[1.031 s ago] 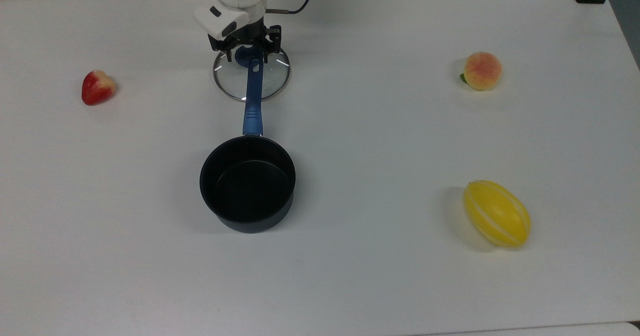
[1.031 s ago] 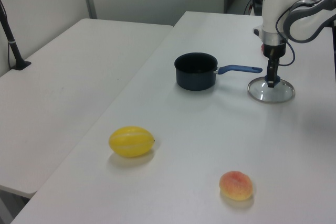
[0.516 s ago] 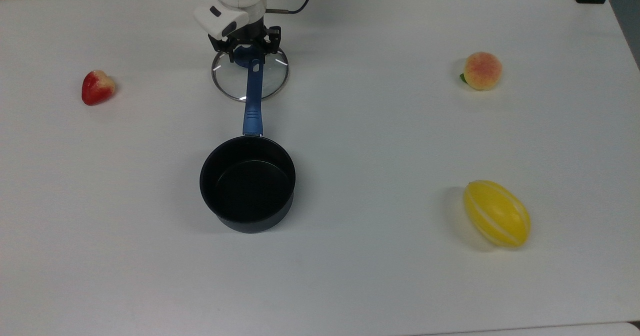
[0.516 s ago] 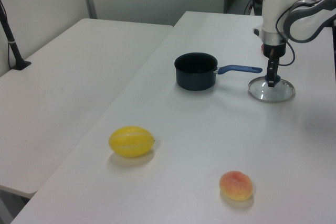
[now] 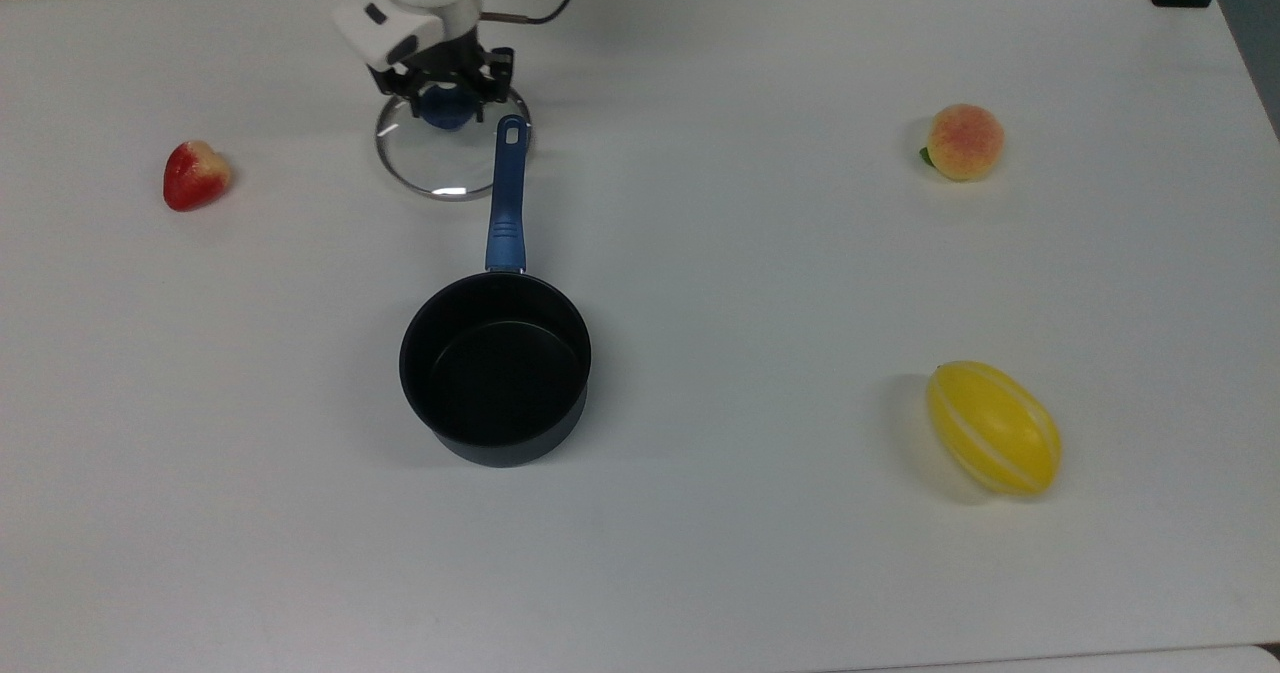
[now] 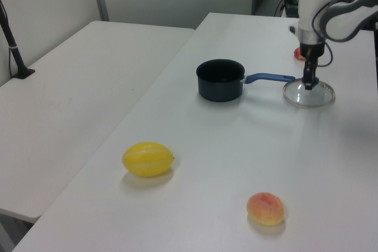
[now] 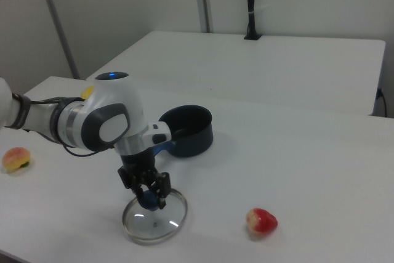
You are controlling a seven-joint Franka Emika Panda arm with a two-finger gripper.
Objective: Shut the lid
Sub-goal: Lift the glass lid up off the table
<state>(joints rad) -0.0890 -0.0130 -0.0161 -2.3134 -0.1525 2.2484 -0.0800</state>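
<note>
The lid (image 5: 450, 148) is a round disc of clear glass with a thin silver rim and a blue knob (image 5: 446, 108) at its centre; the white table (image 5: 700, 573) shows through the glass. In the top view a bright glint sits on the rim's near edge. It lies off the saucepan, low over or on the table beyond the tip of the saucepan's blue handle (image 5: 506, 193), slightly to the top view's left of that handle, its rim just beside the handle's end.

The gripper (image 5: 446, 103) stands directly above the lid's centre, pointing straight down, with its black fingers closed around the blue knob. In the right view the fingers (image 7: 161, 190) flank the knob and the glass disc spreads out below them.

Going near to far in the top view: the black saucepan (image 5: 495, 368) stands open and upright, its handle pointing away toward the lid and the white arm. A yellow striped melon (image 5: 994, 428) lies near the top view's right edge, a peach (image 5: 964, 141) farther back on the same side, and a strawberry (image 5: 194, 174) to the top view's left of the lid.

The right view shows the arm's white and grey wrist joint bent over the lid; the left view shows the lid side-on as a thin flat ellipse just beside the handle tip.
</note>
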